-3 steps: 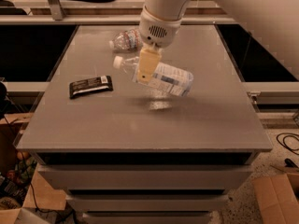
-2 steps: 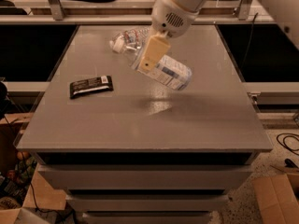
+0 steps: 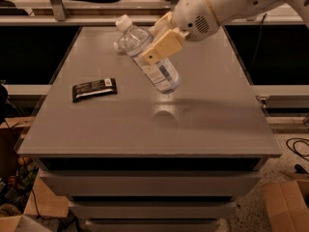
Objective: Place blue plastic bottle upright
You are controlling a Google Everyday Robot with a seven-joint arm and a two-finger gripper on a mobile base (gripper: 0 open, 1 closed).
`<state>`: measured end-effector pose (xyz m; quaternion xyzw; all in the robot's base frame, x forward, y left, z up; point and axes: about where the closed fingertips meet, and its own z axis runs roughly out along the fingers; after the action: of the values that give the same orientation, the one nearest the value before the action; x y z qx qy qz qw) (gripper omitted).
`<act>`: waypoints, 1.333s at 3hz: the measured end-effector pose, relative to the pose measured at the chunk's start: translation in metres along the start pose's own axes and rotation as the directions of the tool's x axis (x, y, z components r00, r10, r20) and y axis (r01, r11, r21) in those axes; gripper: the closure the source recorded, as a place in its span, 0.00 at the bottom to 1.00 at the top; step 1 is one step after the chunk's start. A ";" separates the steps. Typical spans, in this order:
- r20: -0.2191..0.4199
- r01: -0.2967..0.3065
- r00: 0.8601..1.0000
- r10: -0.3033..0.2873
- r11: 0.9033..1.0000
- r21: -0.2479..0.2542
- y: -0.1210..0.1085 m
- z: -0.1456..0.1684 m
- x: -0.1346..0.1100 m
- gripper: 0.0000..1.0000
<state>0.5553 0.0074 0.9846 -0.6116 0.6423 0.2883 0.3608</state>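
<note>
We see the gripper (image 3: 151,42) clamped on the blue plastic bottle (image 3: 163,75). The bottle is tilted, cap up-left, base off the table (image 3: 222,115). A black snack bar (image 3: 94,89) lies to the left.

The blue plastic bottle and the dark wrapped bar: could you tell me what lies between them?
Only bare table shows there in the camera view; the tool grips the blue plastic bottle, tilted, off the surface, right of the dark wrapped bar.

bottle (image 3: 163,75): clear glossy plastic | hand (image 3: 151,42) gripping it: matt cream plastic
</note>
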 end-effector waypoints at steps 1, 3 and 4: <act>0.219 -0.004 0.976 0.013 0.999 -0.043 0.011 -0.001 -0.022 1.00; 0.461 0.025 0.887 0.026 0.994 -0.105 0.034 -0.001 -0.045 1.00; 0.452 0.023 0.891 0.025 0.995 -0.100 0.046 0.015 -0.037 1.00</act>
<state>0.5109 0.0444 1.0029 -0.5450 0.5253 0.4557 0.4684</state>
